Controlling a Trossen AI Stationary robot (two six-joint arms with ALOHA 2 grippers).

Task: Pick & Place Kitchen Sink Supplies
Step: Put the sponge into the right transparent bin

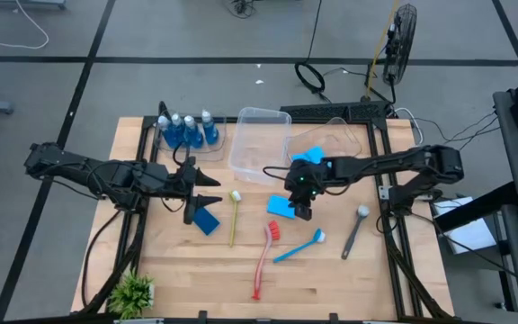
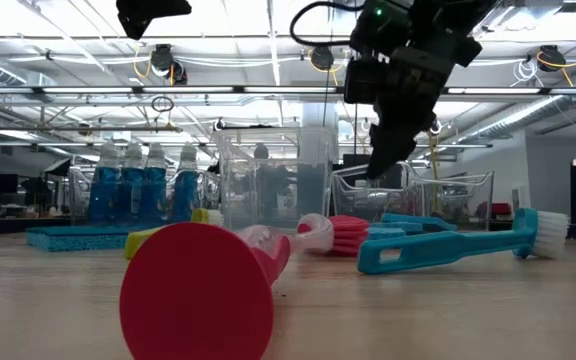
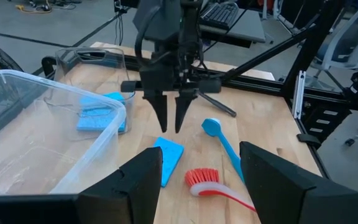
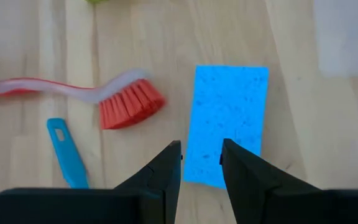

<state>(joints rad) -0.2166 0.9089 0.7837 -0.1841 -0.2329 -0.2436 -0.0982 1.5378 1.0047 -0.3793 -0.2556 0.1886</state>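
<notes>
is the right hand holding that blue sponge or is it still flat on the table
Flat on the table, not held. The right hand hovers above the blue sponge, fingers slightly apart with nothing between them; the left wrist view shows a gap beneath the fingertips.

A wooden table (image 1: 331, 279) is carrying four bottles (image 1: 187, 130), two clear tubs (image 1: 261, 139), several blue sponges (image 1: 207, 221) (image 1: 280, 206), a plant (image 1: 133, 292), and yellow-green (image 1: 235, 216), red (image 1: 265, 256), blue (image 1: 299, 246) and grey (image 1: 355, 230) brushes.

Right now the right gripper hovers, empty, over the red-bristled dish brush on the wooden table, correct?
Not quite. The right gripper hovers, empty, over the flat blue rectangular sponge, not the red-bristled dish brush, which lies beside it on the wooden table. The right wrist view shows this.
</notes>
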